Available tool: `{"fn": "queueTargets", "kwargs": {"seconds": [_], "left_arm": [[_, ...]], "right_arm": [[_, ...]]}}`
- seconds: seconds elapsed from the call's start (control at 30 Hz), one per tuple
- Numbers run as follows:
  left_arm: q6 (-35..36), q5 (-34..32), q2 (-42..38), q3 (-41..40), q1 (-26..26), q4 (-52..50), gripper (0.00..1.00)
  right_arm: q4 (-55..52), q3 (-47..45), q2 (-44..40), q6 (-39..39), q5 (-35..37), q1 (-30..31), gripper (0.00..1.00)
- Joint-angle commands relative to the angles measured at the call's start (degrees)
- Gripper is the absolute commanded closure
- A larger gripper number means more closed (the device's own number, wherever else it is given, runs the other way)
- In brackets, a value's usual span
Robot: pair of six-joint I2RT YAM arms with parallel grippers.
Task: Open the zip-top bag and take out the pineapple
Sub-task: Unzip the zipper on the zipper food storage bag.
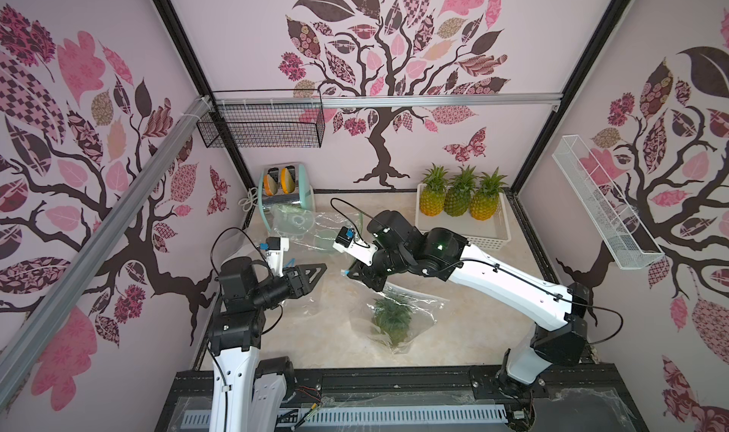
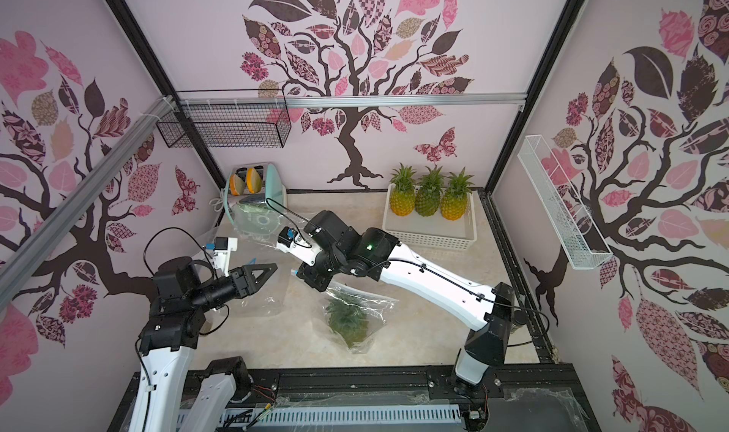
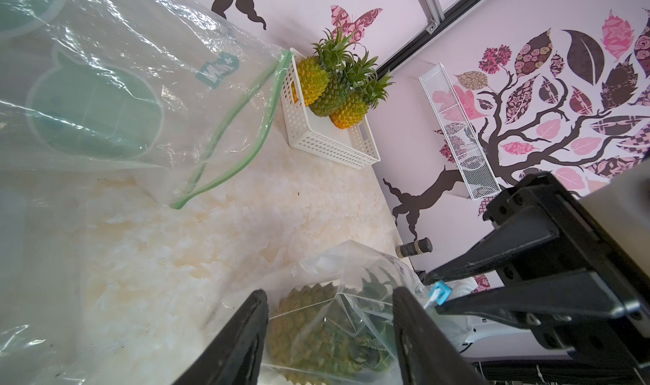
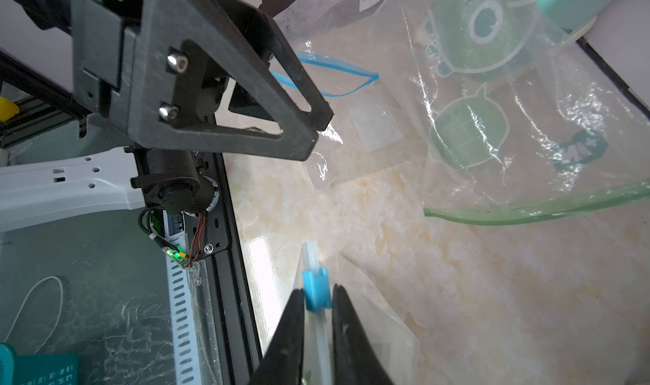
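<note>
Green pineapple [image 1: 392, 323] in bag [image 1: 428, 303]: crown points rearward.

Back left, a mint toaster [image 1: 288, 191] with two slices standing in its slots. Back right on the marble surface [image 1: 473, 311], a white basket [image 1: 465, 234] carries three pineapples [image 1: 457, 195] upright in a row. An empty green-printed bag [image 3: 105, 94] lies just in front of the toaster, mouth parted. A black wire basket [image 1: 260, 124] and a white mesh rack [image 1: 603, 205] hang on the walls.

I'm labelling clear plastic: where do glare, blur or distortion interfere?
Both top views: wide-angle lens splays the side walls; pineapple dim inside its crinkled bag. Left wrist view: white glints streak the green-zip bag; near fingers soft. Right wrist view: glare whitens the tabletop near the blue slider.
</note>
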Motion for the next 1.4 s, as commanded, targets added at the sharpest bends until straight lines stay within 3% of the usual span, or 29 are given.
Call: {"fn": "queueTargets", "kwargs": {"seconds": [0.0, 0.3, 0.57, 0.63, 0.73, 0.8, 0.97, 1.13, 1.37], "left_arm": [[-0.2, 1.3, 0.0, -0.6, 0.2, 1.8, 0.40], [-2.2, 4.2, 0.3, -1.8, 0.2, 5.3, 0.40], [-11.2, 13.7, -1.3, -7.0, 0.2, 22.8, 0.40], [-13.6, 14.4, -2.0, -8.7, 0.2, 26.6, 0.43], [-17.0, 15.5, -2.6, -11.1, 0.2, 32.1, 0.62], [-15.2, 15.8, -3.2, -11.3, 0.1, 31.3, 0.63], [-0.8, 15.5, -4.5, -7.3, -2.3, 20.7, 0.62], [5.8, 14.1, -8.0, -6.2, -7.2, 23.5, 0.52], [15.0, 16.9, -4.7, -5.1, -7.5, 20.1, 0.49]], "right_arm": [[-0.9, 3.0, 0.0, -0.6, -0.9, 0.3, 0.87], [-0.5, 2.8, -1.1, -1.1, -1.7, 0.4, 0.94], [-1.6, 1.2, -3.1, -1.9, -0.8, 0.1, 0.95], [-1.4, 0.5, -3.4, -1.8, -0.9, 0.1, 0.95], [-0.7, -0.6, -4.1, -1.6, -1.1, -0.1, 0.95], [-0.6, -0.9, -4.5, -1.6, -1.8, -0.6, 0.95], [0.2, -1.3, -5.6, -1.4, -7.4, -2.8, 0.95], [-2.0, 0.2, -5.1, -2.6, -11.6, -4.8, 0.95], [-4.8, 2.1, -3.8, -4.7, -14.8, -5.8, 0.95]]}}
